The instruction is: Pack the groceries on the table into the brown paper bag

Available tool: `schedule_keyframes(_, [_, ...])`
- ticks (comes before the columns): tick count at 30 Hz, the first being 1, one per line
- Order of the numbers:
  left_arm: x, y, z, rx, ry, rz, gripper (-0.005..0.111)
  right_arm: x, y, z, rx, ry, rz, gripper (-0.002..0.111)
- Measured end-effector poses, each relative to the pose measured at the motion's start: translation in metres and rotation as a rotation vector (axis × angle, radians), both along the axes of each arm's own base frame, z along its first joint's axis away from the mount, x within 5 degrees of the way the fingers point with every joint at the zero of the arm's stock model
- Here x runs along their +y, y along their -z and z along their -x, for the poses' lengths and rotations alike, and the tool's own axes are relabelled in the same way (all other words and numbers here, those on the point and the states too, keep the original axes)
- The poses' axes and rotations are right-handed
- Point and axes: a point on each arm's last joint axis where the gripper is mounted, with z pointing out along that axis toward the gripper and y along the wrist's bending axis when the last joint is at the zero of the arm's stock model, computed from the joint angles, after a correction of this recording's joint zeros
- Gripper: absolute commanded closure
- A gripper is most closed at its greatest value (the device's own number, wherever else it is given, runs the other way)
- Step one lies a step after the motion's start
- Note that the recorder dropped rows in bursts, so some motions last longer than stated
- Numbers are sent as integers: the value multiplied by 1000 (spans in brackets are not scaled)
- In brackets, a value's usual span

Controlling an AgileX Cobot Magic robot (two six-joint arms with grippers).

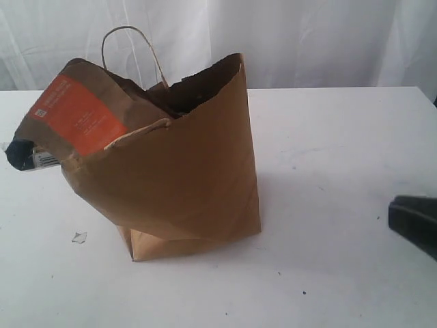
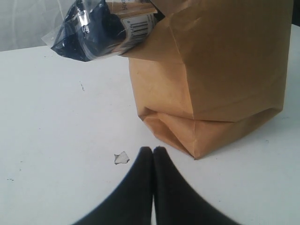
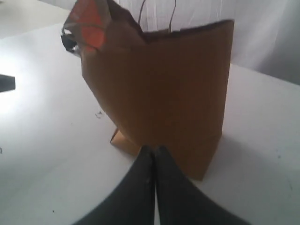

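Observation:
The brown paper bag [image 1: 184, 178] stands creased and leaning on the white table [image 1: 328, 137]. From its mouth on the left pokes the kraft pouch with the orange label [image 1: 78, 113]. Beneath the pouch, the dark blue end of the long spaghetti packet [image 1: 24, 155] juts out past the bag's rim, and its barcode shows in the left wrist view [image 2: 93, 28]. The other groceries are hidden. My left gripper [image 2: 153, 150] is shut and empty, raised well above the table just short of the bag's base [image 2: 197, 136]. My right gripper [image 3: 153, 150] is shut and empty, facing the bag [image 3: 173, 84], and shows at the right edge [image 1: 395, 213].
A small torn scrap [image 1: 79, 237] lies on the table left of the bag's base, well below my left fingertips [image 2: 121, 158]. A white curtain hangs behind the table. Bare tabletop stretches right of the bag and in front of it.

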Motion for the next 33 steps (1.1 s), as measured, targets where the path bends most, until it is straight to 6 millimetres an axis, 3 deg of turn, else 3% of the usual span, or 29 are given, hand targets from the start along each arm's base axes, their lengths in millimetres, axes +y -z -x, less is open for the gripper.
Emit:
schedule_keyframes(8, [0, 0, 0, 0, 0, 0, 107, -16, 48, 0, -114, 88, 184, 108])
schedule_keyframes(12, [0, 0, 0, 0, 0, 0, 107, -18, 64, -1, -190, 103, 186, 108])
schedule_keyframes(19, [0, 0, 0, 0, 0, 0, 107, -23, 117, 1, -203, 148, 189, 108])
schedule_keyframes(33, [0, 0, 0, 0, 0, 0, 107, -32, 122, 4, -179, 248, 209, 108])
